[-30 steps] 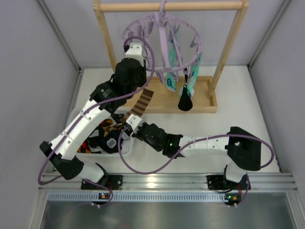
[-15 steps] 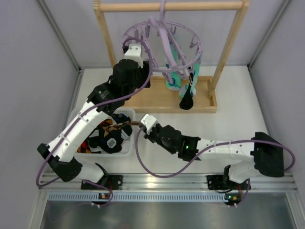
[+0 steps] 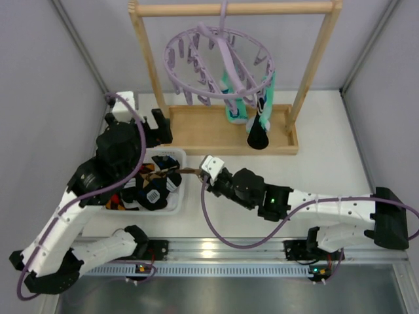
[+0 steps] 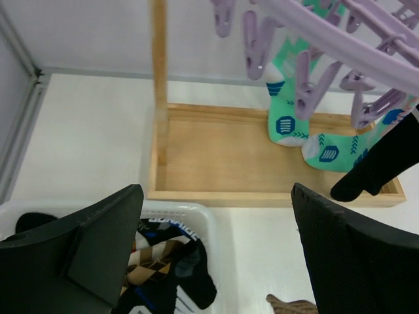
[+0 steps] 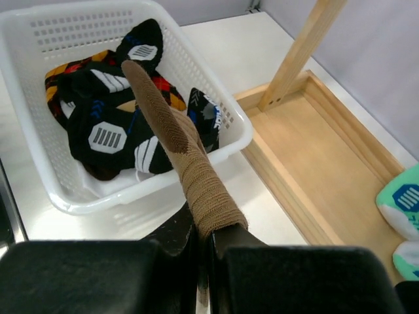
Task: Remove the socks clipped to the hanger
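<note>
A brown ribbed sock (image 5: 175,140) is sticking up out of the right tool (image 5: 204,237), which is clenching it by one end. The free end is leaning over the rim of a white basket (image 5: 78,26) just beside the tool. Black socks with white and blue marks (image 5: 105,134) and an argyle one are lying heaped in the basket.

Farther back, the lavender hanger (image 3: 221,44) is hanging by its hook from the top bar of a wooden rack (image 3: 262,8). Two mint socks (image 4: 285,111) and a black sock (image 4: 373,171) are dangling from its pegs on the right side, their toes reaching down over the rack's wooden base tray (image 4: 216,157). The pegs on the left side of the ring are hanging bare.

The left tool (image 4: 216,196) is hovering above the far end of the basket, near the rack's left post. Its jaws are standing wide apart and are gripping nothing. It is facing the tray and the hanging socks.

Basket and rack are both sitting on the white table (image 3: 327,150), the basket near the tray's front left corner.
</note>
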You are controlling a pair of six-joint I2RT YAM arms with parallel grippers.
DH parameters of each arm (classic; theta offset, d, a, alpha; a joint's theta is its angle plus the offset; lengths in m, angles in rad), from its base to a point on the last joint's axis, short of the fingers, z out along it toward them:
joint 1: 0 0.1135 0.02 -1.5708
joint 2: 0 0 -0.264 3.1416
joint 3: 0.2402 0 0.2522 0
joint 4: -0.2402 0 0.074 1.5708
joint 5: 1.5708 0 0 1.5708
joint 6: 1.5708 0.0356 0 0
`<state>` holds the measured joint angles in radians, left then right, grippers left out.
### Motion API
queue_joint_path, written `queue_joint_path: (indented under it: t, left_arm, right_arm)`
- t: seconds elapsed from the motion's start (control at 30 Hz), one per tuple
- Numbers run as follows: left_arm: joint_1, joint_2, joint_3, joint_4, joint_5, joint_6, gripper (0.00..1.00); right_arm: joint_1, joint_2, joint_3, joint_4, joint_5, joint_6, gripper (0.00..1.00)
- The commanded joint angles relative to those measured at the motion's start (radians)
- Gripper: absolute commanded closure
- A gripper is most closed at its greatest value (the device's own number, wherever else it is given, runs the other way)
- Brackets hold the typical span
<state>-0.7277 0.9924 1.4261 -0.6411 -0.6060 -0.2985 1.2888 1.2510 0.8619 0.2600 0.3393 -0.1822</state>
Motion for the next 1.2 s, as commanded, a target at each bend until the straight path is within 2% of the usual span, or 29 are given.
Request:
queue_joint_path:
  t: [0.0,0.13,0.33,0.5,0.73,0.83,0.93,1.0,1.03,1.07,1.13,1.17]
  left_arm:
    - [0.002,-0.118,-0.079,-0.011,-0.113,-0.022,0.02]
    - [0.002,-0.233,-0.186,-0.008,-0.187,-0.051,0.02]
    - [0.001,-0.343,-0.257,-0.005,-0.299,-0.113,0.02]
    - [0.002,-0.429,-0.297,-0.002,-0.429,-0.165,0.02]
    - [0.001,-0.477,-0.326,-0.003,-0.515,-0.177,0.02]
    - [0.001,-0.508,-0.332,-0.005,-0.543,-0.188,0.02]
    - [0.002,-0.520,-0.340,-0.002,-0.552,-0.188,0.02]
    - [0.001,-0.515,-0.340,-0.003,-0.551,-0.179,0.02]
    - [0.001,-0.511,-0.342,-0.003,-0.549,-0.179,0.02]
    - [0.001,-0.508,-0.340,-0.003,-0.546,-0.176,0.02]
    - [0.002,-0.505,-0.340,-0.003,-0.540,-0.175,0.02]
    - [0.001,-0.505,-0.340,-0.002,-0.535,-0.175,0.02]
  right_arm:
    - [0.000,-0.012,0.086,-0.050,-0.077,-0.046,1.00]
    - [-0.019,0.046,0.152,-0.073,-0.150,-0.071,1.00]
    - [-0.046,0.181,0.267,-0.019,-0.301,-0.077,1.00]
    - [-0.086,0.367,0.466,-0.021,-0.459,-0.054,1.00]
    - [-0.121,0.640,0.780,-0.053,-0.652,0.016,1.00]
    - [-0.135,0.774,0.879,-0.076,-0.739,0.032,0.96]
    - [-0.135,0.855,0.971,-0.143,-0.767,0.021,0.87]
    - [-0.135,0.867,0.991,-0.165,-0.763,0.001,0.73]
    - [-0.137,0.858,0.984,-0.165,-0.749,-0.002,0.60]
    - [-0.137,0.848,0.974,-0.162,-0.731,-0.006,0.36]
    - [-0.137,0.797,0.925,-0.154,-0.688,-0.019,0.26]
    - [-0.138,0.774,0.905,-0.140,-0.680,-0.020,0.17]
